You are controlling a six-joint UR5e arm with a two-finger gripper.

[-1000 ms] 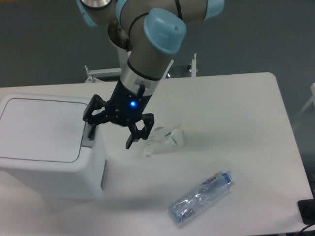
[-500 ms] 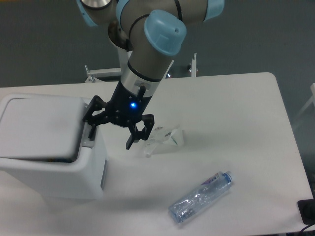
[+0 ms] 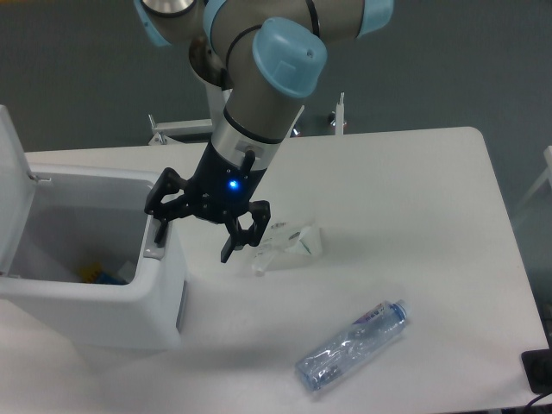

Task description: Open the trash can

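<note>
Closest to me, a crushed clear plastic bottle (image 3: 352, 344) with a blue cap lies on its side on the white tabletop (image 3: 414, 224), cap end pointing up and to the right. At the very bottom right corner a dark object (image 3: 538, 371) sits at the tabletop's edge, too cut off to identify.

On the left stands the trash can (image 3: 103, 293), a big boxy white bin at the left side of the tabletop. Its lid (image 3: 12, 190) is swung up and stands nearly upright along the left edge, so the inside is open to view; something yellow and blue (image 3: 97, 276) lies at the bottom. The grey push-button (image 3: 158, 237) sits on the right rim.

Just beside that rim hangs the gripper (image 3: 197, 231), black with a blue light glowing on its body. Its fingers are spread wide and hold nothing; one fingertip is right at the button, though I cannot tell whether it touches.

Between gripper and bottle lies a small crumpled piece of clear plastic.

Behind, the arm (image 3: 259, 95) rises in grey and pale blue.
</note>
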